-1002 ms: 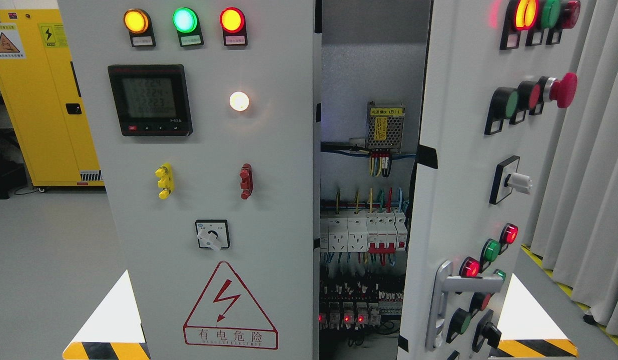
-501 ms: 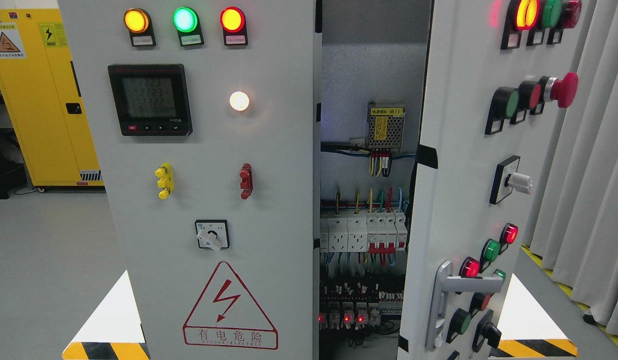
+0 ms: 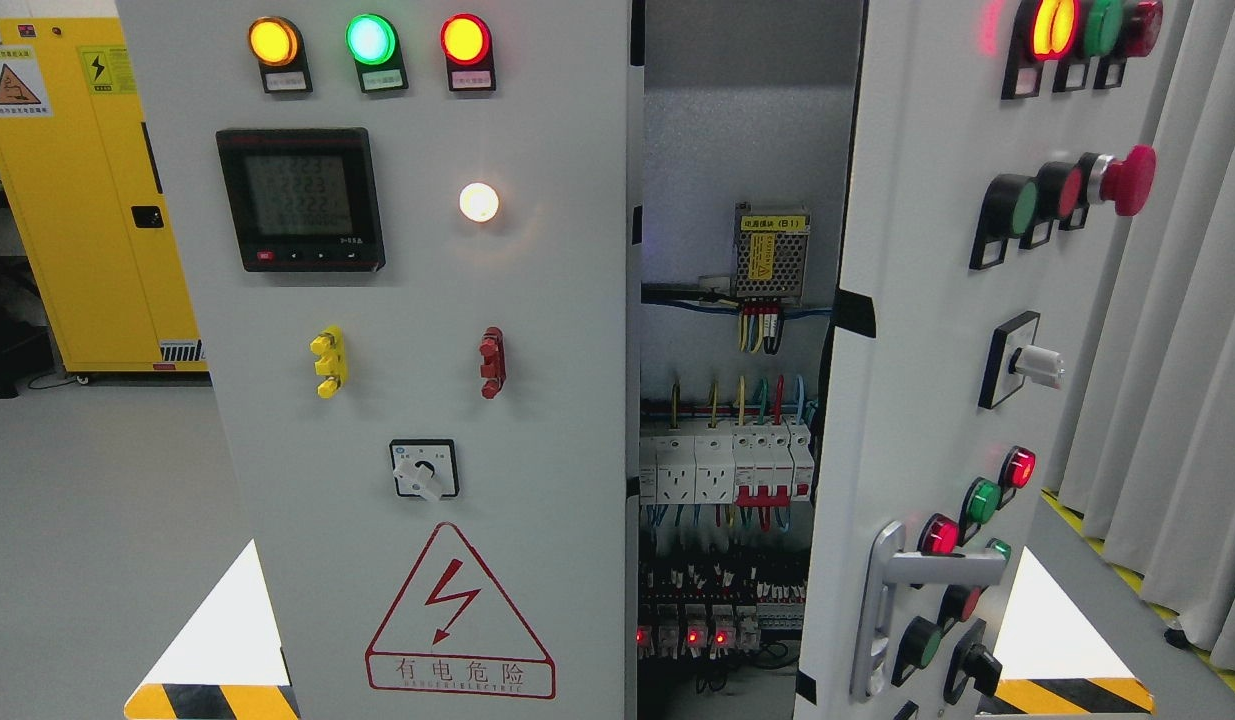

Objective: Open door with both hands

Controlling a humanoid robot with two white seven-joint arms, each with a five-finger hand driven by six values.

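Neither robot hand shows from where I stand, so their state cannot be told. Right door (image 3: 927, 330) of the grey cabinet hangs ajar, its silver handle (image 3: 902, 590) low down; left door (image 3: 417, 350) shut, breakers (image 3: 727, 465) visible between.

Right door (image 3: 907, 330) ajar, breakers (image 3: 725, 468) exposed inside.

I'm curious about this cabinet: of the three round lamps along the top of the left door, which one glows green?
The middle lamp is the green one; the lamp on its left glows amber, the lamp on its right red.
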